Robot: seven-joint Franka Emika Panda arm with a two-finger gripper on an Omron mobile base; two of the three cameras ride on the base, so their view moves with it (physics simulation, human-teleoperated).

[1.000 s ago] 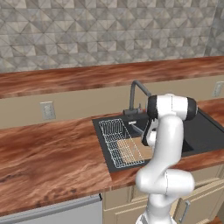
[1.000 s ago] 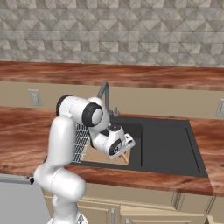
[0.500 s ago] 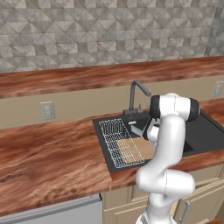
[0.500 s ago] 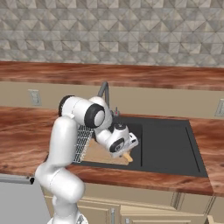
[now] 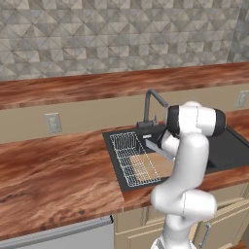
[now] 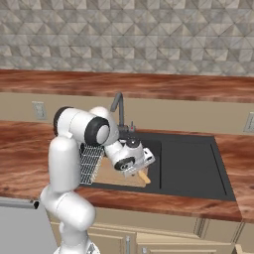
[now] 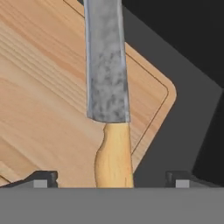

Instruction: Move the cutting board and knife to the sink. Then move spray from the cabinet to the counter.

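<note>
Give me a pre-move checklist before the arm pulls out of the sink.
1. Hand open, fingers wide either side of the handle: ok.
2. Knife released, lying on the cutting board: ok.
3. Cutting board inside the sink: ok, it rests over the basin beside the wire rack.
4. Fingertips clear of the knife handle: ok in the hand view.
5. Faucet clear of the retreat path: cannot tell; it stands close behind the wrist.
6. Spray located for the next step: cannot tell.
</note>
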